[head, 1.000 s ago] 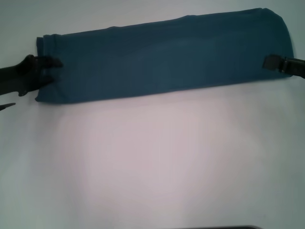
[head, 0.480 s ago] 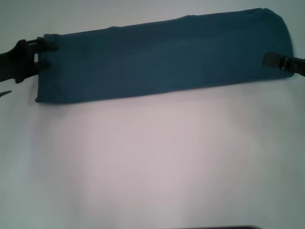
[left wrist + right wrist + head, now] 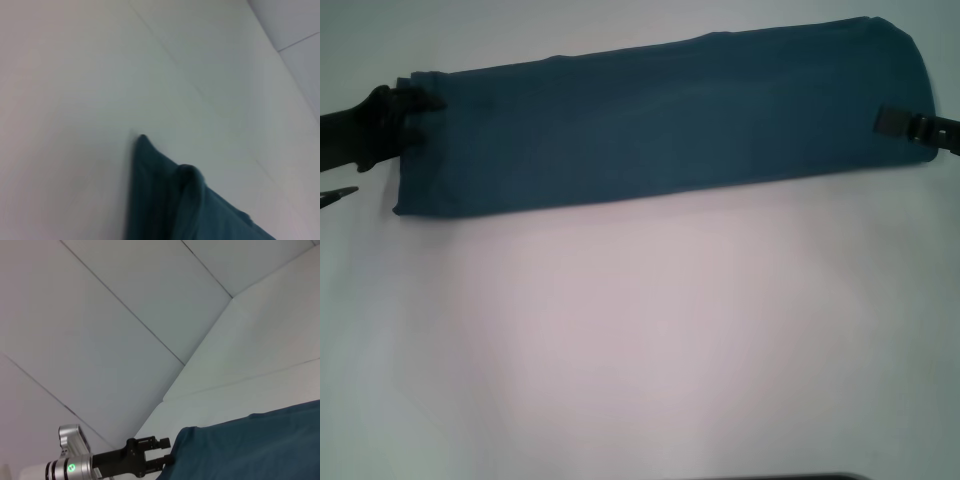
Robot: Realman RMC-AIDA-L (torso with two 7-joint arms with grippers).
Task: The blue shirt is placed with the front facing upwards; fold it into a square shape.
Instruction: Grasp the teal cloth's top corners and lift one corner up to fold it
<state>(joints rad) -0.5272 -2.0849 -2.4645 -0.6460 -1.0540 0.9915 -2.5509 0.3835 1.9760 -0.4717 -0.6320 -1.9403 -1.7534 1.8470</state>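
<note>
White table (image 3: 640, 350): both arms level at blue shirt (image 3: 660, 120).

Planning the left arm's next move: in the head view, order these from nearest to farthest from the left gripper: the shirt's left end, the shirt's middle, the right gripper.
1. The shirt's left end: at the left gripper.
2. The shirt's middle: halfway along the band.
3. The right gripper: on the shirt's far right end.

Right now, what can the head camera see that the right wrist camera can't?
Only the head view shows the right gripper at the blue shirt's right end, the shirt's whole long folded band, and the open white table in front of it. Only the right wrist view shows the wall panels behind the table. Both show the shirt and the left gripper at its left end.
</note>
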